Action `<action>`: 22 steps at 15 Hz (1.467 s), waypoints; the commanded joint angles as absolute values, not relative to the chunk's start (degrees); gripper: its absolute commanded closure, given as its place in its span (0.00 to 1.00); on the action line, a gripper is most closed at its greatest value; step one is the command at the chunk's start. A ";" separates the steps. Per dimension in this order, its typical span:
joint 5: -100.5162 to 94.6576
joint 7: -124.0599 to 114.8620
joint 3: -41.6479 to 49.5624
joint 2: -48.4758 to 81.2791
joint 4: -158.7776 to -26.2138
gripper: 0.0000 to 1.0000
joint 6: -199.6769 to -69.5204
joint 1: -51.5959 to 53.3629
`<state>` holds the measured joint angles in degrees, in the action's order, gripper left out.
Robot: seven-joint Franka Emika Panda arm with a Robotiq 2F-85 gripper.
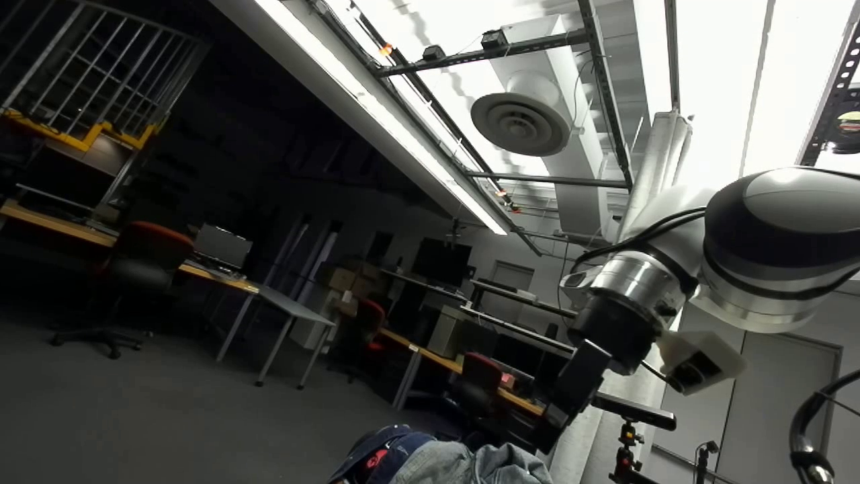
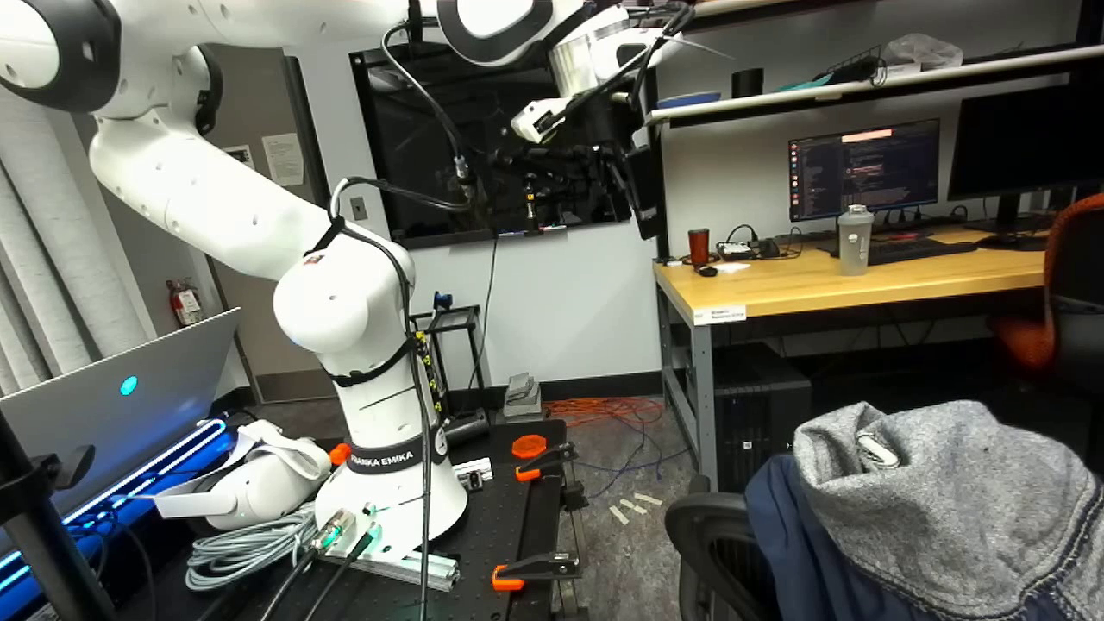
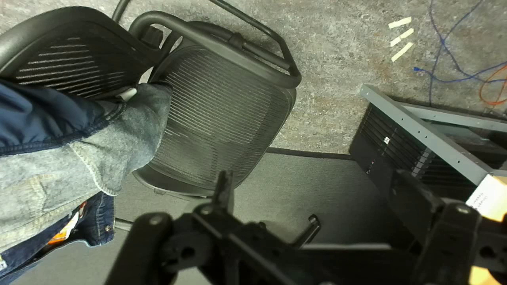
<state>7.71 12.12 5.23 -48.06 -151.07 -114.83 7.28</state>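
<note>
We've got fingers (image 3: 224, 193) wide apart, holding nothing, clear of the jacket (image 3: 115, 138) draped over the chair (image 3: 225, 114); no grip yet, handling seemingly all left.

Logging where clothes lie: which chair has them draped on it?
The black chair, in the foreground, with grey and navy clothes; the red chairs show none.

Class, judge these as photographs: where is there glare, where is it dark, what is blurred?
In an exterior view, the ceiling is blown out and the floor dim; in both exterior views, the arm has bright patches; in the wrist view, the gripper is out of focus, the chair sharper.
</note>
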 commanded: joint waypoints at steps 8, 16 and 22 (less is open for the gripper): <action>8.17 11.92 4.52 -48.09 -151.30 0.00 -115.76 6.51; 6.01 5.00 -0.17 -34.67 -139.92 0.00 -128.71 4.91; 1.96 0.57 -2.02 -27.49 -132.26 0.00 -130.44 3.27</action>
